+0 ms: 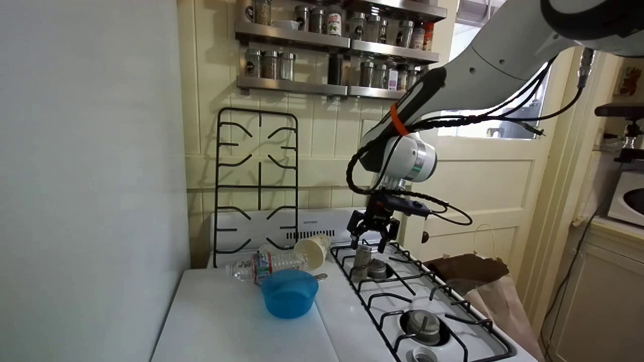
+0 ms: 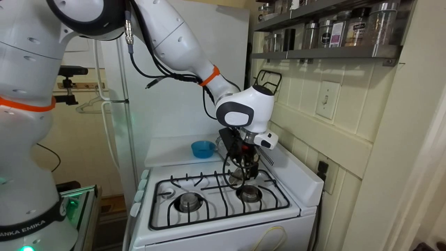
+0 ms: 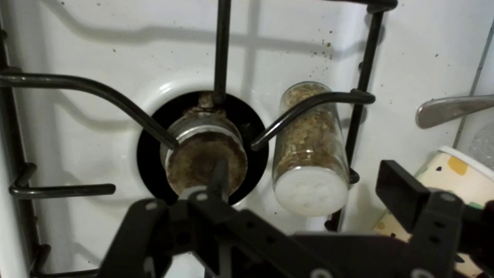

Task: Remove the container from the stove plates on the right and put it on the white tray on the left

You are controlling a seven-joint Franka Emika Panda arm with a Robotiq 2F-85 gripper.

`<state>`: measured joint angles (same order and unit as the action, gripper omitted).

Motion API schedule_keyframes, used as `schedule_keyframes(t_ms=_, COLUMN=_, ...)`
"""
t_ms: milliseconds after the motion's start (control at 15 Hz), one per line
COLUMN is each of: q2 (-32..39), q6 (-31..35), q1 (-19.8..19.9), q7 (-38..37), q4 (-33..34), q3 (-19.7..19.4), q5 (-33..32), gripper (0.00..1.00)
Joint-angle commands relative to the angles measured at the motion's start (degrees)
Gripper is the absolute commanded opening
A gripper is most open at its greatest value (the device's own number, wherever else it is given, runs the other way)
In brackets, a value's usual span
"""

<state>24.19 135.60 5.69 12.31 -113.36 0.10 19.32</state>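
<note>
Far L: white tray (image 1: 216, 327), blue bowl (image 1: 289, 296) on it, nr the edge by stove (image 1: 342, 306). Behind bowl, clear bottle (image 1: 284, 262) lying flat, then cup (image 1: 314, 250) tipped over, just by bottle's end. Next, on stove: jar (image 1: 361, 261) w/ white lid (image 3: 310, 193), upright, just beside back burner (image 1: 377, 270), btwn it & side bar of grate (image 3: 222, 46). End effector (image 1: 368, 248) at jar's top, fingers (image 3: 401, 193) spread wide; in wrist view lid sits btwn them, gap showing each side. Further R: front burner (image 1: 431, 326), then brown paper bag (image 1: 495, 291) past stove's edge
</note>
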Motion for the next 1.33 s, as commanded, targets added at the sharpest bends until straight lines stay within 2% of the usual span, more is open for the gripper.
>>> schedule_keyframes(t_ms=0, q2=1.99, q6=-0.35, q1=0.54, q7=-1.44, q4=2.17, q3=1.02, q5=-0.38, gripper=0.70)
schedule_keyframes(t_ms=267, q2=2.59, q6=-0.57, q1=0.73, q7=-1.77, q4=2.62, q3=1.20, q5=-0.38, gripper=0.37)
schedule_keyframes(t_ms=400, q2=2.48, q6=-0.95, q1=0.47, q7=-2.43, q4=2.89, q3=1.19, q5=-0.78, gripper=0.25)
schedule_keyframes(t_ms=533, q2=-0.63, q6=-0.99, q1=0.23, q7=-2.31, q4=0.88, q3=1.29, q5=-1.15, gripper=0.24)
schedule_keyframes(t_ms=933, q2=-12.34, q6=7.49, q1=-3.77, q7=-8.62, q4=-6.83, q3=-0.48, q5=-10.50, gripper=0.24)
schedule_keyframes(t_ms=1267, q2=-18.35, q6=8.07, q1=-8.43, q7=-10.05, q4=-9.96, q3=1.84, q5=-21.21, gripper=0.24)
